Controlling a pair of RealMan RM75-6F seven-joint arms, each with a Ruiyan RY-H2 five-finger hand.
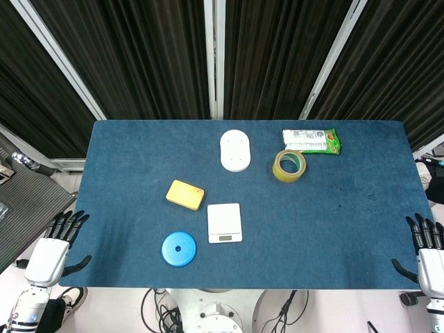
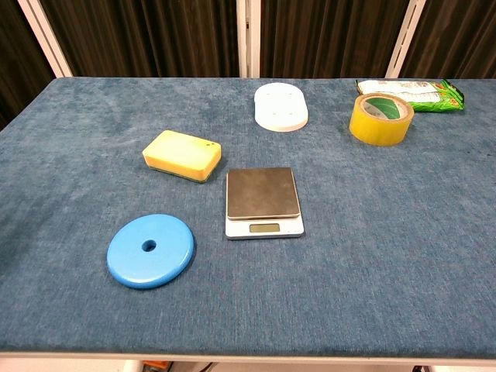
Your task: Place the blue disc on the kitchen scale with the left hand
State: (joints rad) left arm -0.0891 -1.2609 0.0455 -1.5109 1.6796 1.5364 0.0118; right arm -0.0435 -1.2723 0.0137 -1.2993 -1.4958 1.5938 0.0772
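Observation:
The blue disc (image 1: 179,249) (image 2: 150,250), flat with a small centre hole, lies on the blue cloth near the table's front edge. Just right of it and slightly farther back sits the white kitchen scale (image 1: 225,223) (image 2: 263,203), its plate bare. My left hand (image 1: 54,251) hovers off the table's left front corner, fingers spread and holding nothing, well left of the disc. My right hand (image 1: 428,259) is off the right front corner, also with fingers apart and empty. Neither hand shows in the chest view.
A yellow sponge (image 1: 185,194) (image 2: 182,155) lies behind the disc. At the back are a white oval plate (image 1: 234,150) (image 2: 280,106), a roll of yellow tape (image 1: 289,165) (image 2: 380,118) and a green packet (image 1: 311,141) (image 2: 414,93).

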